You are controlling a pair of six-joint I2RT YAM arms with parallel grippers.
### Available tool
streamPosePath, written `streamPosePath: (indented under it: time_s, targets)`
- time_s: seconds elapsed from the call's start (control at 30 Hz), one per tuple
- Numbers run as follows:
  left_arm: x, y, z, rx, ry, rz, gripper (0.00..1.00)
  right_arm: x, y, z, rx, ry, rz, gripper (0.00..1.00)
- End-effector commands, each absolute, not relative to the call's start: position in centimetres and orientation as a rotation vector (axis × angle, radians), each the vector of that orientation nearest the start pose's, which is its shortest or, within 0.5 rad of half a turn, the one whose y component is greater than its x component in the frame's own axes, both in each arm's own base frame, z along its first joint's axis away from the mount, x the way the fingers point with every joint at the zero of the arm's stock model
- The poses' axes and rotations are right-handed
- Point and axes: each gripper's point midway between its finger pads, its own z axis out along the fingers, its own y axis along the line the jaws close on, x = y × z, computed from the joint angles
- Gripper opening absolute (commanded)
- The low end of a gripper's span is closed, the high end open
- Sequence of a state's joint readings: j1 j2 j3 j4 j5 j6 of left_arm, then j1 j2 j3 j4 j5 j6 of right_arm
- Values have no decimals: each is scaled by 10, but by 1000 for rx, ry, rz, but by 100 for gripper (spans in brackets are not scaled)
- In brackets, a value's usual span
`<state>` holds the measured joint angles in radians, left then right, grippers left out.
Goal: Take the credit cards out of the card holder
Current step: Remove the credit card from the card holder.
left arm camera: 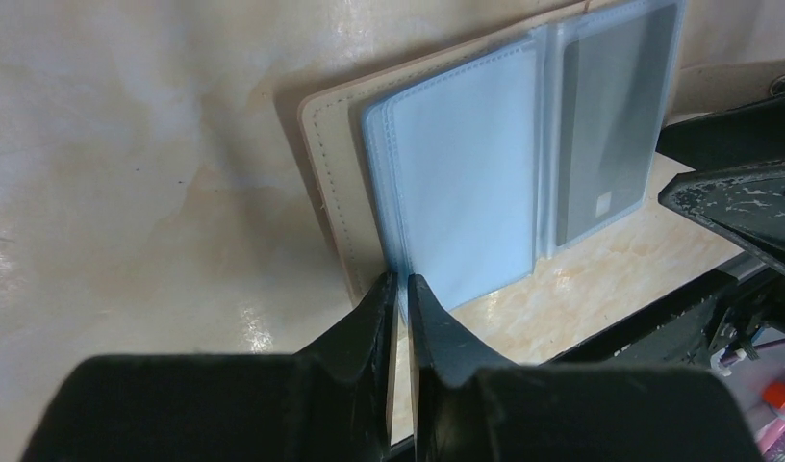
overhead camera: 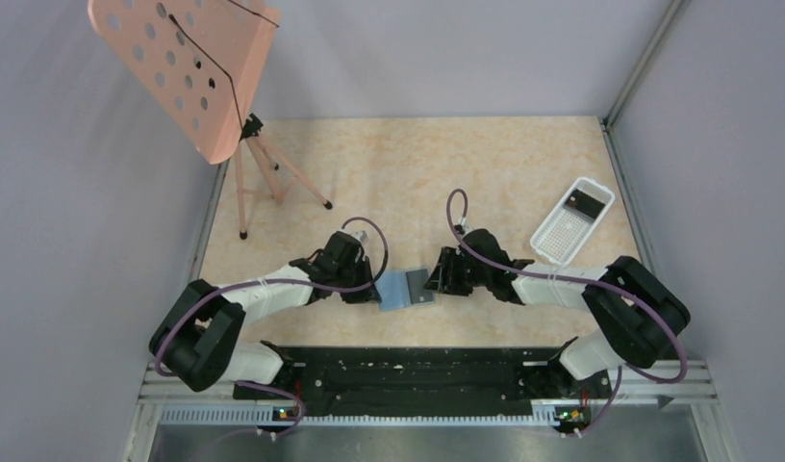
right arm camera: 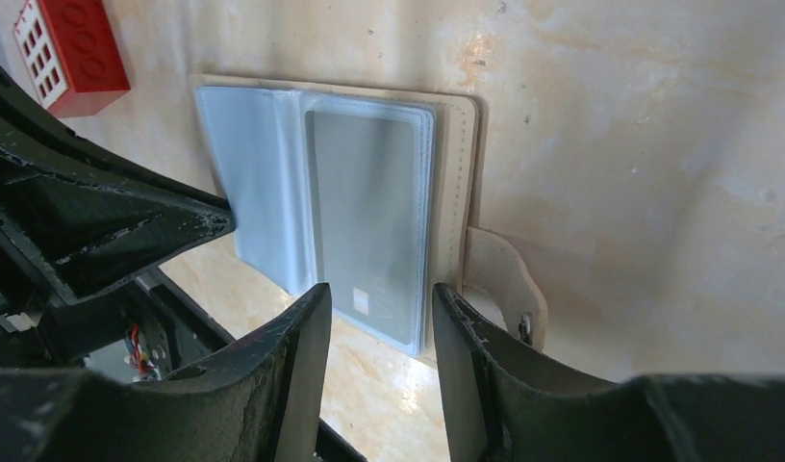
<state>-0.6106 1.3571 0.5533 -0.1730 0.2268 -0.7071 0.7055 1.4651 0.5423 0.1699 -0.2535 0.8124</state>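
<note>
The left arm and right arm have white links between bulky black joints. A purple cable loops along each. The right gripper has matte black, wedge-shaped fingers flecked with pale scuffs. Small green lights glow at the bases.

Bright even light, soft shadows, glare patches on table, wrist-view foregrounds blurred.

The card holder lies on the tabletop, with the left gripper at its left edge and the right gripper at its right. The tray lies behind it, to the right.
</note>
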Motion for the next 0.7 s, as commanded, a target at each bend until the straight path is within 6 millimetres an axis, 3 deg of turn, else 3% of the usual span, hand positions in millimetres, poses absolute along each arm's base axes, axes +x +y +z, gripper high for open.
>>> streamPosePath:
  time_s: [0.0, 0.3, 0.67]
  targets:
    - [187, -213, 4, -41, 2751, -728, 14, 226, 287, 42, -64, 2493, 939, 44]
    - [185, -214, 3, -33, 2753, -741, 14, 222, 296, 44, -57, 2485, 1004, 43]
    - [185, -217, 5, -23, 2753, -760, 14, 216, 306, 75, -25, 2388, 1161, 38]
